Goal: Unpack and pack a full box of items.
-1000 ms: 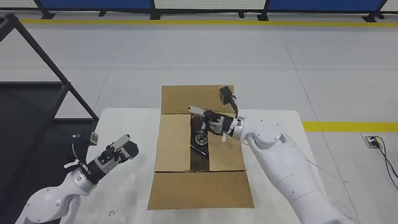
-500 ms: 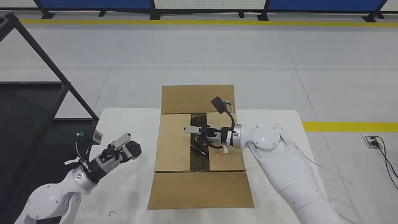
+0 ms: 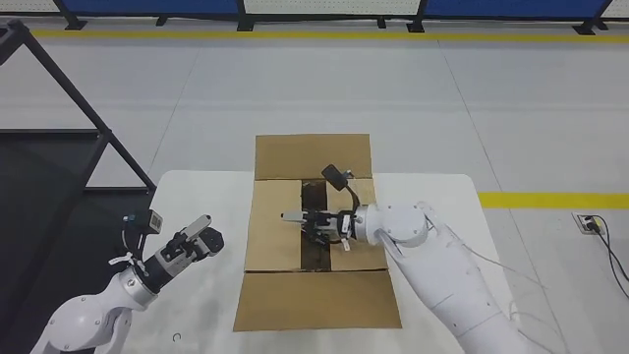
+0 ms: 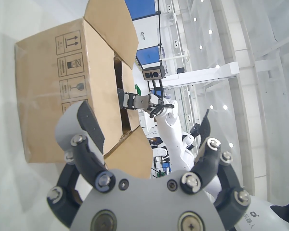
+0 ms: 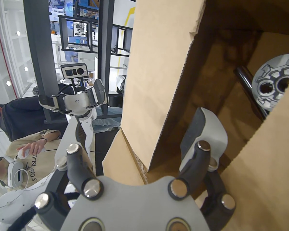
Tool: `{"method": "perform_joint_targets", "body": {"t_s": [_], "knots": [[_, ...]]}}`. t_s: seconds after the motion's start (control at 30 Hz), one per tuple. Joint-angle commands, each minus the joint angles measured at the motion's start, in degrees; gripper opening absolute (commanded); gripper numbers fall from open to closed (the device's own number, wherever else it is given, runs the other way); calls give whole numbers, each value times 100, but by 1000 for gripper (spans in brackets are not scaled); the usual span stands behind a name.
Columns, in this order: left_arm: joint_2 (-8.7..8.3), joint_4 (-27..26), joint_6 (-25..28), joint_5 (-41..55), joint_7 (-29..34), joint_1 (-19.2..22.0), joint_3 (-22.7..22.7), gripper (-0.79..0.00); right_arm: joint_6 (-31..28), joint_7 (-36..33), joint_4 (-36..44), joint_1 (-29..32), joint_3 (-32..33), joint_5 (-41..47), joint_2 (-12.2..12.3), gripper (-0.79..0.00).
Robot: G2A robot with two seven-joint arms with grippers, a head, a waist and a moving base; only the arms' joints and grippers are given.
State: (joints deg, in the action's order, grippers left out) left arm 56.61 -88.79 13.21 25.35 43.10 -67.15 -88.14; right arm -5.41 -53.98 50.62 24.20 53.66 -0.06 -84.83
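A cardboard box (image 3: 275, 226) stands in the middle of the white table (image 3: 211, 192) with its outer flaps spread flat and a narrow gap between the inner ones. My right gripper (image 3: 298, 218) is open at that gap. One finger (image 5: 202, 126) is inside the box and the edge of the left inner flap (image 5: 159, 73) lies between the fingers. Down in the box lie a grey toothed metal part (image 5: 272, 82) and a black rod (image 5: 249, 87). My left gripper (image 3: 200, 235) hangs open over the table left of the box (image 4: 50, 73), holding nothing.
A black metal rack (image 3: 49, 187) stands off the table's left side. A small dark ring (image 3: 177, 337) lies on the table near its front edge. Bare table surface lies left and right of the box.
My right gripper has moved from over the far part of the box opening toward the near side and the left inner flap. The left arm has barely shifted.
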Motion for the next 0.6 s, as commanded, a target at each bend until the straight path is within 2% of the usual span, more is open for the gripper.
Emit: {"method": "perform_joint_targets", "body": {"t_s": [0.0,0.27,0.57], "knots": [[2,22,-11,9,-27,1,-7,0,16,-4,-83,-44,-59,57,-34,0],[2,22,-11,9,-27,1,-7,0,-355,-239,-410,-219,-41,711,-145,0],[2,22,-11,9,-27,1,-7,0,-903,-542,-392,-253,134,1496,-195,0]]}}
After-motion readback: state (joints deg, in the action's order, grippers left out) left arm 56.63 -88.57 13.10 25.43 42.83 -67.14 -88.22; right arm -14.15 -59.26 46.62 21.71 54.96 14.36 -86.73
